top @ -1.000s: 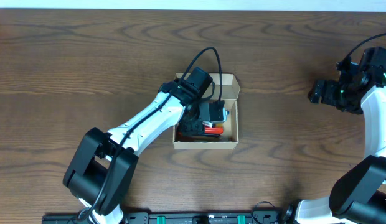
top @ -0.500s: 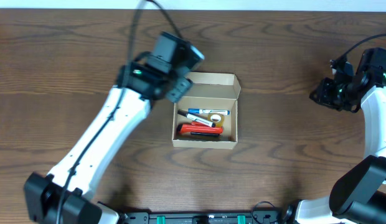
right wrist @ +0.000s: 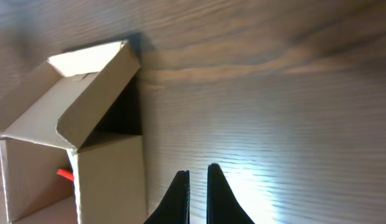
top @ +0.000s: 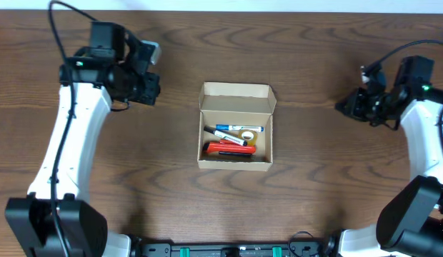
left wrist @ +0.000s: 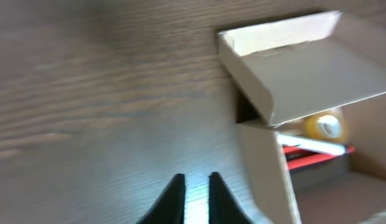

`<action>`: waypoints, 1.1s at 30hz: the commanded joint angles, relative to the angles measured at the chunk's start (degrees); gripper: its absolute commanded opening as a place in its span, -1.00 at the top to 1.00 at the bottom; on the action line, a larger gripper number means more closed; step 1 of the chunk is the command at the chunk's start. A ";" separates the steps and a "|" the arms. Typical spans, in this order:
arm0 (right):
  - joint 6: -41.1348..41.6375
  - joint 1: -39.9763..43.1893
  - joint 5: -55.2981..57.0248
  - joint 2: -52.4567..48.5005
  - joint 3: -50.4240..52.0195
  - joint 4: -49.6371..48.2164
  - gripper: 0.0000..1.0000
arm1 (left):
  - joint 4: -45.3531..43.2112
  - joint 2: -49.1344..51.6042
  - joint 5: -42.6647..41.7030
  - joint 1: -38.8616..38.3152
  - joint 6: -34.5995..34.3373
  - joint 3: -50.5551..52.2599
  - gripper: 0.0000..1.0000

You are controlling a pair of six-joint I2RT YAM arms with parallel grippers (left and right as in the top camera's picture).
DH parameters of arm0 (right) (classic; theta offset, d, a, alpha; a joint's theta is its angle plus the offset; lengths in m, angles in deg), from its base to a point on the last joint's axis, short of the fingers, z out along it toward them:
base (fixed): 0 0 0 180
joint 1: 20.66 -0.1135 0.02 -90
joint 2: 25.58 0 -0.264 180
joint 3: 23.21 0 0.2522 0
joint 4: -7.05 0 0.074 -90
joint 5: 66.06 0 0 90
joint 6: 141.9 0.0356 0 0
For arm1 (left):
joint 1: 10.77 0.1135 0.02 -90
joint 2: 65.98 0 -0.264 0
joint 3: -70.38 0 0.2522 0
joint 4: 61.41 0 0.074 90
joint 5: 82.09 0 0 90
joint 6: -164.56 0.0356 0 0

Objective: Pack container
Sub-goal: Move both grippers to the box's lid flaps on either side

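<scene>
Tan cardboard container, flap lid raised and pens inside, sits on the wooden worktop between the two claws, well apart from each. Left claw and right claw are both closed and hold nothing.

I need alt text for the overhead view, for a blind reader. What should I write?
An open cardboard container sits on the wooden table, with pens inside and its lid flap open. The left gripper and right gripper are shut and empty, well apart from it on either side.
</scene>
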 commanded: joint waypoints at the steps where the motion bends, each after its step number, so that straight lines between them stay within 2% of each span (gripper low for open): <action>1: 3.76 -2.93 -3.17 0.68 4.22 -2.51 0.97 | 1.22 3.85 -11.58 2.64 -0.63 -0.13 0.88; 9: 8.31 -8.48 -3.61 -0.07 9.81 -8.90 0.98 | 2.19 12.87 -15.58 3.10 -0.55 -0.13 0.88; 13: 9.84 -10.67 -6.21 -3.08 9.81 -11.61 0.97 | 2.14 16.87 -19.50 3.10 1.44 -0.13 0.88; 17: 11.34 -12.02 -9.38 -7.19 9.81 -14.82 0.97 | 2.12 19.93 -19.67 3.10 1.66 -0.13 0.88; 24: 12.55 -12.63 -16.06 -14.84 9.79 -20.37 0.98 | 1.44 23.43 -21.27 3.10 2.47 -0.13 0.88; 33: 15.85 -14.58 -18.82 -19.30 9.79 -26.18 0.98 | -1.99 26.56 -22.75 3.08 0.20 -0.13 0.88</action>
